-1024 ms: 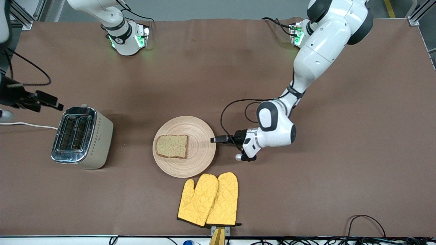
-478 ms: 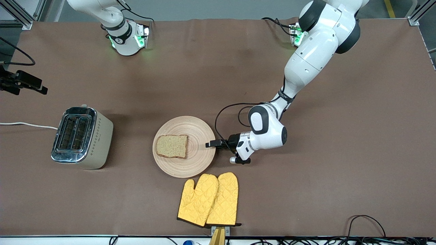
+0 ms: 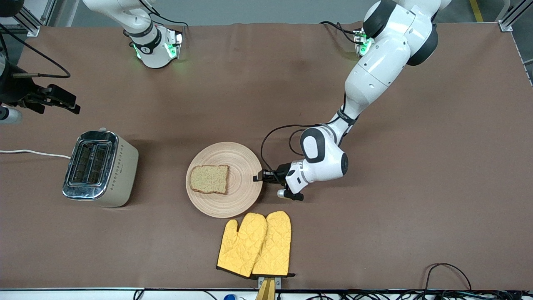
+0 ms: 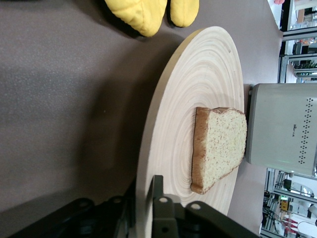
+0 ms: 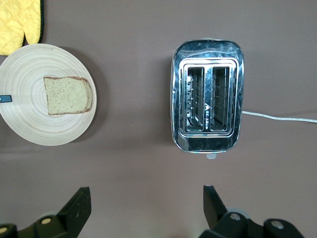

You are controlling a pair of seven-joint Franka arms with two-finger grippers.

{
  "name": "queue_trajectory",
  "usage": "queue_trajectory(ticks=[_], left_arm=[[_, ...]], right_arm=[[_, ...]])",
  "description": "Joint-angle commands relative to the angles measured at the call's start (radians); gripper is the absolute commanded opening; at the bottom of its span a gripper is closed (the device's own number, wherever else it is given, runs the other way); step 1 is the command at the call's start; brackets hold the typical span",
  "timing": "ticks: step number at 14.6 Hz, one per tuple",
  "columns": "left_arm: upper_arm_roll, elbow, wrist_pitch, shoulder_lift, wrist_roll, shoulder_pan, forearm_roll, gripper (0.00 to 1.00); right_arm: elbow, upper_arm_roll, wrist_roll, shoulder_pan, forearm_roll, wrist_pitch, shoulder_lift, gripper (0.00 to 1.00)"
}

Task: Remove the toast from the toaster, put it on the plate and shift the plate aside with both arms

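The toast (image 3: 209,179) lies flat on the round beige wooden plate (image 3: 233,202) in the middle of the table. My left gripper (image 3: 258,178) is low at the plate's rim on the side toward the left arm's end, shut on the rim, one finger on top and one underneath. The left wrist view shows the plate (image 4: 198,74), the toast (image 4: 220,144) and the gripper (image 4: 146,198) on the rim. My right gripper (image 3: 66,103) is open and empty, up over the table by the toaster. The right wrist view shows its gripper (image 5: 146,208), the plate (image 5: 29,119) and the toast (image 5: 68,95).
A steel two-slot toaster (image 3: 98,166) with empty slots stands toward the right arm's end, its white cord (image 3: 33,153) running off the table. Two yellow oven mitts (image 3: 256,243) lie nearer the front camera than the plate, close to its rim.
My left gripper has slid onto the plate's rim and closed on it; the plate has shifted slightly toward the toaster. My right gripper has swung away from the toaster's top, then come partly back.
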Motion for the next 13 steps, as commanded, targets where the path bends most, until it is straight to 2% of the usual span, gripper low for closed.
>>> queue_trajectory(ticks=[1, 3, 5, 9, 11, 13], left_arm=[[0.002, 0.011, 0.014, -0.005, 0.039, 0.012, -0.018, 0.01], [0.000, -0.033, 0.001, -0.057, 0.042, 0.045, -0.011, 0.00], [-0.035, -0.111, -0.059, -0.135, 0.056, 0.119, -0.014, 0.00], [-0.080, -0.271, -0.309, -0.255, 0.185, 0.358, -0.006, 0.00], [-0.078, -0.315, -0.444, -0.270, 0.298, 0.479, -0.004, 0.00], [-0.077, -0.331, -0.535, -0.264, 0.349, 0.606, 0.078, 0.00]], right_arm=[[-0.010, 0.044, 0.005, -0.068, -0.026, -0.008, -0.025, 1.00], [-0.008, 0.044, -0.013, -0.074, -0.095, -0.002, -0.024, 1.00], [-0.008, 0.068, -0.039, -0.124, -0.097, 0.000, -0.022, 1.00], [-0.008, 0.073, -0.052, -0.163, -0.059, -0.010, -0.024, 1.00], [-0.007, 0.067, -0.075, -0.166, -0.031, -0.010, -0.024, 1.00], [-0.007, 0.071, -0.086, -0.163, -0.031, -0.013, -0.025, 1.00]])
